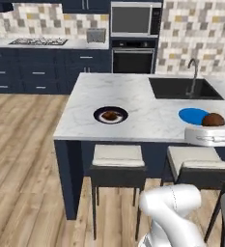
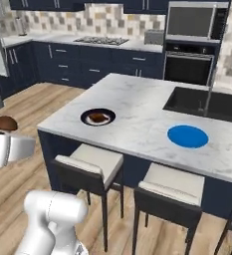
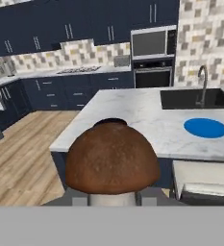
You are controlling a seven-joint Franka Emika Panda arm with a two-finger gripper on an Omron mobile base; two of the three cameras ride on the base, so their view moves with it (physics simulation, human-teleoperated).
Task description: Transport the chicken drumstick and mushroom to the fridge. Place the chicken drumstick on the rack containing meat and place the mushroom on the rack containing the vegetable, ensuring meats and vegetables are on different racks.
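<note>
- Hand view: the brown mushroom (image 3: 112,158) sits right in front of the lens, clamped in my gripper (image 3: 111,199), whose fingers it hides.
- Beyond it runs the white marble island (image 3: 147,120), with a blue plate (image 3: 205,128) near the sink (image 3: 192,98).
- In the left base view, a black plate (image 1: 110,115) holding the drumstick (image 1: 110,116) rests on the island above two stools (image 1: 118,161).
- Dark navy cabinets (image 1: 36,70), an oven (image 1: 132,58) and a wood floor (image 1: 22,154) surround it.
</note>
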